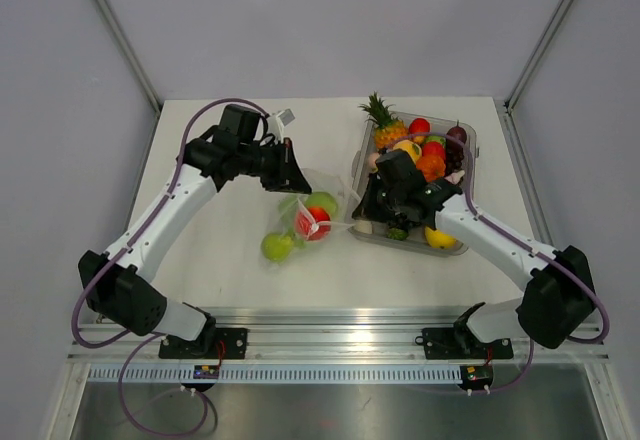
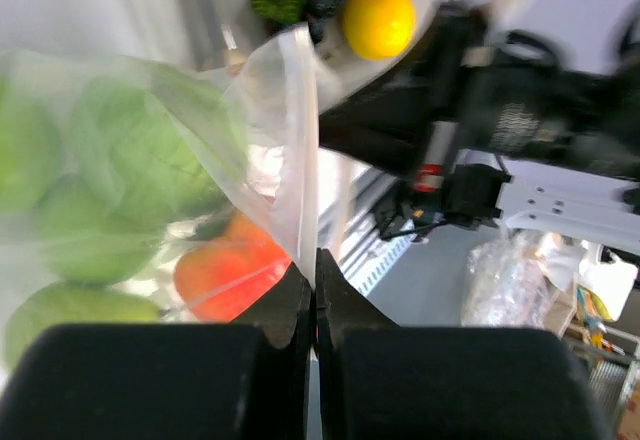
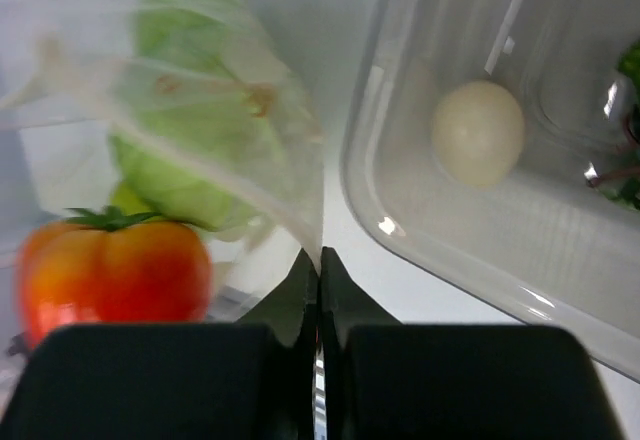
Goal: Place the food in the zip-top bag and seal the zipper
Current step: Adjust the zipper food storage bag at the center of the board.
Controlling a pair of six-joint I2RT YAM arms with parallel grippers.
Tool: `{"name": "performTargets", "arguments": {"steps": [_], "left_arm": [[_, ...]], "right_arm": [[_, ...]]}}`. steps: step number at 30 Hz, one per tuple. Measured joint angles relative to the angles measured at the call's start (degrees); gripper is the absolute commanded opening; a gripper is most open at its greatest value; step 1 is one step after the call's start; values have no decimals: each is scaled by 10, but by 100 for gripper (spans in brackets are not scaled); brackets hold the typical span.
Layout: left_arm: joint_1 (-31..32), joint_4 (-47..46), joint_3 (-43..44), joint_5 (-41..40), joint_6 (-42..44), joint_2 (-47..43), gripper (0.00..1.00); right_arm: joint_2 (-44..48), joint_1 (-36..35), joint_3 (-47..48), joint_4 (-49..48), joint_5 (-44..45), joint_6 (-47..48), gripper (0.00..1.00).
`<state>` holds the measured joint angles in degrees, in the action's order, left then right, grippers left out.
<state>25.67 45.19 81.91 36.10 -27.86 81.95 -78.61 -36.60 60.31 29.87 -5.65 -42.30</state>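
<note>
The clear zip-top bag [image 1: 312, 210] lies between my arms and holds a pale green cabbage [image 3: 190, 150], a red-orange tomato [image 3: 110, 265] and green apples [image 1: 278, 247]. My left gripper [image 2: 314, 260] is shut on the bag's edge [image 2: 295, 140] at its far left corner. My right gripper [image 3: 319, 258] is shut on the bag's edge next to the tray. In the top view the left gripper [image 1: 292, 178] and the right gripper [image 1: 366, 210] hold the bag's mouth stretched between them. The zipper strip is too faint to make out.
The rigid clear tray [image 1: 462, 245] stands at the right with a pineapple [image 1: 384, 122], red, orange and yellow pieces, dark grapes and a pale egg-like piece [image 3: 478, 132]. A yellow-orange fruit [image 2: 378, 20] shows in the left wrist view. The metal rail runs along the near edge.
</note>
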Motion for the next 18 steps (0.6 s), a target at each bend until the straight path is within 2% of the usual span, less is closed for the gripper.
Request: {"name": "performTargets", "arguments": {"steps": [7,12,18], "left_arm": [[-15,96,48,-110,57,-1,0],[-15,125,47,-173,83,-1,0],[-15,166,57,-211,97,7,0]], "right_arm": [[-47,-23,218,14,-16,38,0],[-89,-38,238,11,-16,53,0],[-132,-38,242,53,-14,63,0]]}}
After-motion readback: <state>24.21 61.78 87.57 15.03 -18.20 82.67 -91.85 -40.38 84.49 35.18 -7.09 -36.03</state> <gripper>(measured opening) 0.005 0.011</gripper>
